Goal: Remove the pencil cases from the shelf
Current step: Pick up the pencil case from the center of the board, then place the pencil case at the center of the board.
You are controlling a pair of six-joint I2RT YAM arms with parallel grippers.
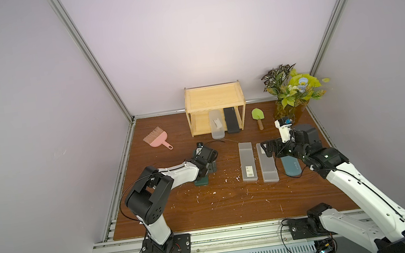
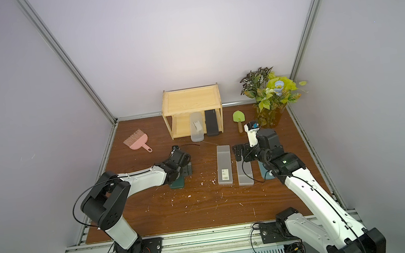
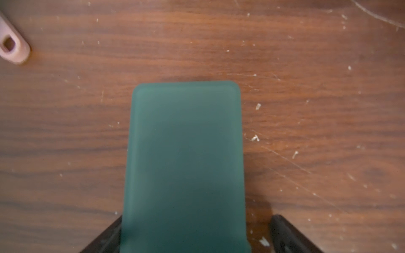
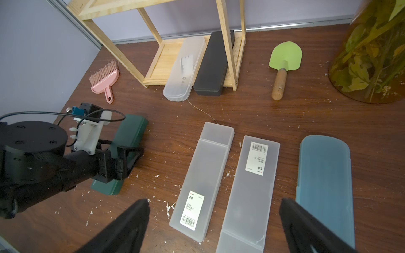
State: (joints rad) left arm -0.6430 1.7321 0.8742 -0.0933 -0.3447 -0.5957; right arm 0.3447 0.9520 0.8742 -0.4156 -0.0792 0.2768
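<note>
The light wooden shelf [image 1: 213, 96] stands at the back. A clear pencil case [image 1: 216, 128] and a black one [image 1: 231, 120] lie on its lower board, sticking out in front. On the table lie two frosted grey cases [image 1: 248, 162] [image 1: 267, 166], a teal case [image 4: 324, 186] and a dark green case [image 3: 186, 164]. My left gripper [image 3: 197, 218] straddles the dark green case, jaws open, one finger clearly apart from it. My right gripper [image 4: 213, 201] hovers open over the grey cases, holding nothing.
A pink brush-dustpan [image 1: 156, 138] lies at the back left, a green trowel [image 1: 257, 116] right of the shelf, and a vase of plants [image 1: 290, 94] in the back right corner. White crumbs dot the brown table [image 1: 207, 211].
</note>
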